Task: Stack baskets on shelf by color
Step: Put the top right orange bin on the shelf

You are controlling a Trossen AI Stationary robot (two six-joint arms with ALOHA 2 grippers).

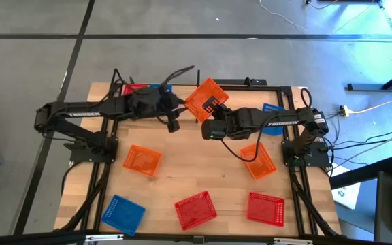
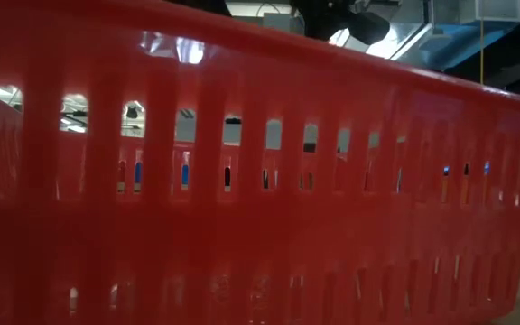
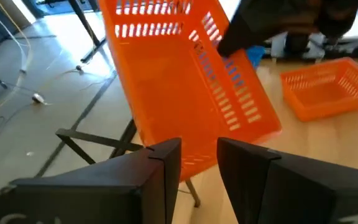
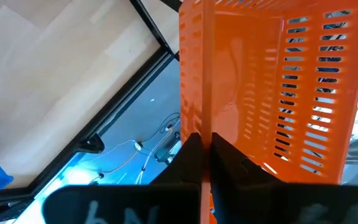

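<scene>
While my right gripper (image 4: pixel 205 146) stays out of nothing, I note its dark fingers pinched together on the slotted wall of an orange basket (image 1: pixel 207 97), tilted on edge above the table's far middle. My left gripper (image 3: pixel 197 162) stands apart just beside the basket's smooth base, holding nothing. Low view: a glossy red basket (image 2: pixel 260 181), ribbed with slits, fills it.

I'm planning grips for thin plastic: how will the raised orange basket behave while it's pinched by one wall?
The orange basket probably stays stiff: its slotted walls look straight in the right gripper. It seems light, hanging tilted from one wall. It may swing; the left gripper is open.
</scene>
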